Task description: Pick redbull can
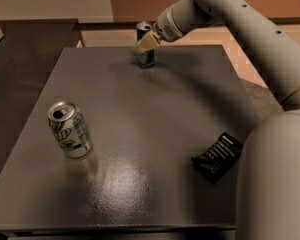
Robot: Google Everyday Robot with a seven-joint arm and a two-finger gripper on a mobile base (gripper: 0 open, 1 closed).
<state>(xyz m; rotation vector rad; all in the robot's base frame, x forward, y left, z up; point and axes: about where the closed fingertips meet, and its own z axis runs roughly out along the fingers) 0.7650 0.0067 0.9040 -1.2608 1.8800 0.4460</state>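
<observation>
Nearest you, on the right of the glossy dark counter, lies a flat black packet. Left of it stands a round white-and-green soda can. At the far edge the slim metal redbull can stands upright with the pale claw at its upper part; you cannot tell how wide the claw is.

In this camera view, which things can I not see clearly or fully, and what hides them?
1. redbull can: in the camera view the gripper covers its middle, so contact between them cannot be told.
2. black packet: its white print is too small to read.
3. robot arm: cut off by the top and right edges.
</observation>
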